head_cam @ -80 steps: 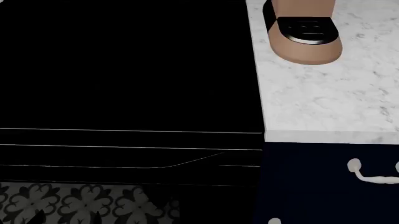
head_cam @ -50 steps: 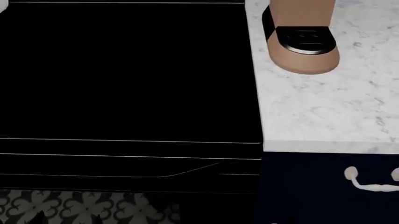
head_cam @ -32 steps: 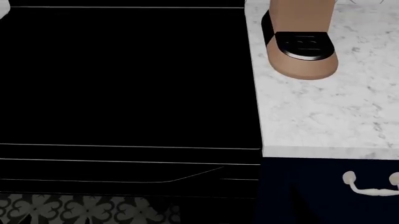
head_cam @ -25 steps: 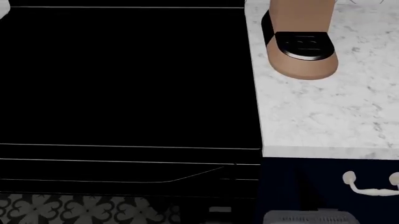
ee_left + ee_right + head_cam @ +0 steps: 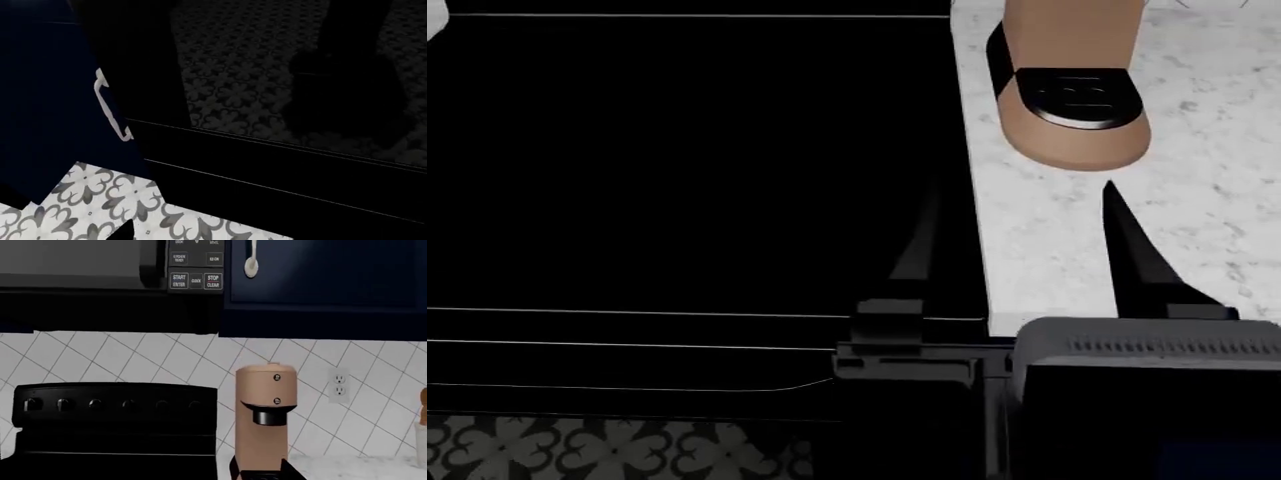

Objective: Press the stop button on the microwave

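1. Nearest, low in the head view: right gripper (image 5: 1021,235), two dark tapered fingers (image 5: 1130,250) spread well apart, pointing away, holding nothing, touching nothing visible.
2. Left gripper: only a dark fingertip showing at the bottom edge of the left wrist view, so state impossible to tell; left wrist camera showing patterned floor tiles (image 5: 100,200), the stove's glossy black oven front, a dark cabinet face with a pale handle (image 5: 110,107).
3. Beyond the right gripper, to the left: black stove (image 5: 694,180), wide and dark; control knobs on its back panel (image 5: 113,404) seen from the right wrist camera.
4. To the right of the stove: white marble counter (image 5: 1174,230), with a tan coffee machine (image 5: 1074,90) standing on it just beside the stove edge.
5. Farther and higher, above the stove: microwave (image 5: 80,270), mounted against a tiled wall, beside a dark blue cabinet (image 5: 320,275).
6. Stop button (image 5: 213,281): at the lower right corner of the microwave keypad, right of the clock and start keys, well apart from the gripper.
7. Handling, as a judgement: rigid flat key on a fixed housing, small target, short travel, light push probably enough; no grasp needed, contact best made with one fingertip square on the key, clear of the adjacent clock key.
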Robot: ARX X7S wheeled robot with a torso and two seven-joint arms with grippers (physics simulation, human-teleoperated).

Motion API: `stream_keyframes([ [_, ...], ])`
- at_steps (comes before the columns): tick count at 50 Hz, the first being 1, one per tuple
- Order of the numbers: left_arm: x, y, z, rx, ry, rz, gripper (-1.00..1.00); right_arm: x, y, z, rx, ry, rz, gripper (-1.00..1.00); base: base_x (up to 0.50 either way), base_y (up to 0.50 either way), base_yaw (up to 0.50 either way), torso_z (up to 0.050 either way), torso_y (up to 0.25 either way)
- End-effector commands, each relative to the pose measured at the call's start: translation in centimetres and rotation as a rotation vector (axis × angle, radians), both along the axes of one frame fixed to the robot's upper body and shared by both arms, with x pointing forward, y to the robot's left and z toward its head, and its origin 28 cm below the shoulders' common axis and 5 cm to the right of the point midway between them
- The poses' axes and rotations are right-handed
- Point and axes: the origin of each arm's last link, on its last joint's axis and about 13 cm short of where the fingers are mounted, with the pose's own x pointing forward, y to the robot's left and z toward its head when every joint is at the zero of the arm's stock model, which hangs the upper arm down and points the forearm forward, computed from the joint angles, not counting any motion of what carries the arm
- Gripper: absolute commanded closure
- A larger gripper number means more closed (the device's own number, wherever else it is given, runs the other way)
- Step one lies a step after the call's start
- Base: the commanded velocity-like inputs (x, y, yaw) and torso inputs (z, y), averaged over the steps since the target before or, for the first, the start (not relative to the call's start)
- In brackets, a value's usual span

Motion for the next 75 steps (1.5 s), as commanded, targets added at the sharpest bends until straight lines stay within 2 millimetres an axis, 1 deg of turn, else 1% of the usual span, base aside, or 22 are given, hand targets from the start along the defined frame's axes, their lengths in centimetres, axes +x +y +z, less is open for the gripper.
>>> stream_keyframes([
  [1,-2.9,0.6,-2.6,-0.047,0.144,0.082,-1.00,0.2,0.3,3.4,-0.019,-0.076,-0.003,-1.00,0.00,0.00,0.00,0.050,0.021],
  [3,-3.5,0.7,-2.8,-0.064,0.173,0.098,-1.00,0.4,0.4,3.9,-0.019,-0.086,-0.004,-1.00,0.00,0.00,0.00,0.050,0.020],
  [4,-3.9,0.7,-3.0,-0.059,0.220,0.098,-1.00,0.5,0.5,4.4,-0.018,-0.096,-0.005,-1.00,0.00,0.00,0.00,0.050,0.021],
  [6,-4.6,0.7,-3.2,-0.081,0.249,0.119,-1.00,0.6,0.4,5.2,-0.006,-0.106,-0.006,-1.00,0.00,0.00,0.00,0.050,0.021],
  [11,-5.7,0.7,-3.5,-0.101,0.323,0.138,-1.00,0.9,0.4,6.2,-0.008,-0.121,-0.006,-1.00,0.00,0.00,0.00,0.050,0.020],
  [13,-6.5,0.6,-3.7,-0.116,0.369,0.155,-1.00,0.9,0.5,6.7,-0.015,-0.132,-0.011,-1.00,0.00,0.00,0.00,0.050,0.021],
  [15,-7.5,0.6,-3.9,-0.130,0.413,0.170,-1.00,0.9,0.5,7.2,-0.017,-0.146,-0.012,-1.00,0.00,0.00,0.00,0.050,0.021],
  [18,-8.6,0.6,-4.0,-0.144,0.444,0.198,-1.00,1.0,0.6,7.8,-0.017,-0.151,-0.012,-1.00,0.00,0.00,0.00,0.050,0.021],
  [22,-9.7,0.7,-4.1,-0.156,0.488,0.229,-1.00,0.6,0.6,9.1,-0.014,-0.182,-0.011,-1.00,0.00,0.00,0.00,0.050,0.021],
  [24,-10.6,0.6,-4.2,-0.173,0.524,0.261,-1.00,0.5,0.7,9.9,-0.014,-0.195,-0.008,-1.00,0.00,0.00,0.00,0.050,0.022],
  [26,-10.6,0.6,-4.2,-0.173,0.524,0.261,-1.00,0.5,0.7,10.5,-0.018,-0.205,-0.009,-1.00,0.00,0.00,0.00,0.050,0.021],
  [33,-10.6,0.6,-4.2,-0.173,0.524,0.261,-1.00,0.7,0.5,11.7,-0.011,-0.221,-0.019,-1.00,0.00,0.00,0.00,0.050,0.021],
  [37,-10.6,0.6,-4.2,-0.173,0.524,0.261,-1.00,1.5,0.8,12.3,-0.036,-0.199,-0.009,-1.00,0.00,0.00,0.00,0.050,0.021],
  [41,-10.6,0.6,-4.2,-0.173,0.524,0.261,-1.00,1.4,0.9,13.6,-0.039,-0.211,0.007,-1.00,0.00,0.00,0.00,0.050,0.021],
  [46,-10.6,0.6,-4.2,-0.173,0.524,0.261,-1.00,0.3,1.0,15.6,-0.030,-0.255,0.020,-1.00,0.00,0.00,0.00,0.050,0.021],
  [53,-10.6,0.6,-4.2,-0.173,0.524,0.261,-1.00,0.5,1.0,18.0,-0.019,-0.272,0.011,-1.00,0.00,0.00,0.00,0.050,0.021],
  [54,-10.6,0.6,-4.2,-0.173,0.524,0.261,-1.00,0.5,1.0,18.0,-0.019,-0.272,0.011,-1.00,0.00,0.00,0.00,0.050,0.021],
  [59,-10.6,0.6,-4.2,-0.173,0.524,0.261,-1.00,1.9,1.3,19.8,-0.024,-0.252,0.000,-1.00,0.00,0.00,0.00,0.050,0.021],
  [63,-10.6,0.6,-4.2,-0.173,0.524,0.261,-1.00,3.7,1.8,21.1,-0.028,-0.217,-0.011,-1.00,0.00,0.00,0.00,0.050,0.021],
  [69,-10.6,0.6,-4.2,-0.173,0.524,0.261,-1.00,6.5,2.3,22.2,-0.040,-0.163,-0.045,-1.00,0.00,0.00,0.00,0.050,0.021],
  [75,-10.6,0.6,-4.2,-0.173,0.524,0.261,-1.00,8.0,2.7,24.9,-0.050,-0.139,-0.077,-1.00,0.00,0.00,0.00,0.050,0.021],
])
